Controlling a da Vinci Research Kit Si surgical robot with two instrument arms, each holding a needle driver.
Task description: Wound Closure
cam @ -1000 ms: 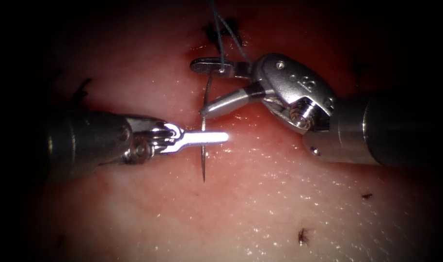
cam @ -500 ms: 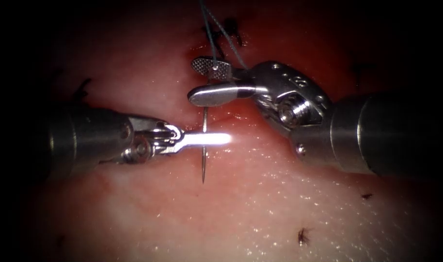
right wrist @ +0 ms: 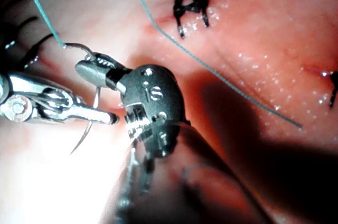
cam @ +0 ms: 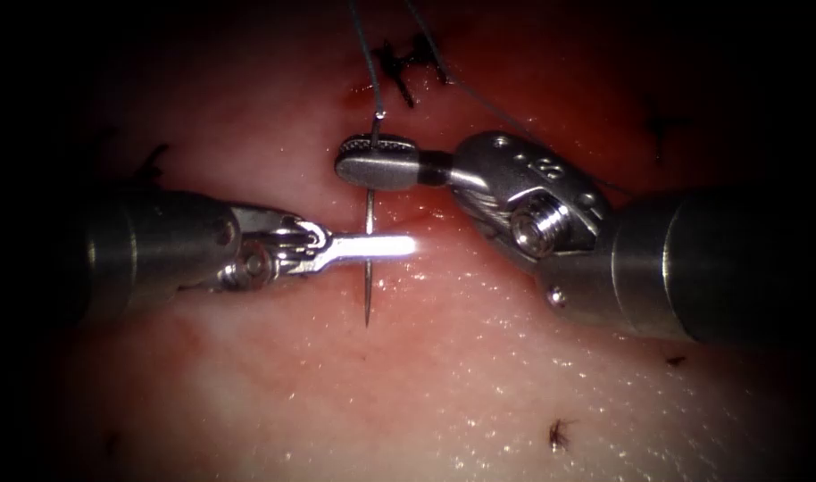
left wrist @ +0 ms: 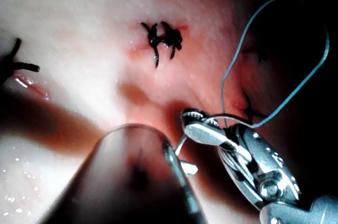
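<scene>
While both pincers (cam: 372,247) (cam: 377,165) grip needle (cam: 369,295), writing seems unreadable.

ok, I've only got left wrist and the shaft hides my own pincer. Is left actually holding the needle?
Observer: Yes. Endoscope shows the left pincer shut on the needle, on its pointed half; the right pincer grips near its thread end.
Operator: Tip buried?
Observer: No. In right wrist the tip hangs free above the tissue.
Operator: Thread?
Observer: Right wrist shows the thread lying across the tissue past a tied stitch.
</scene>
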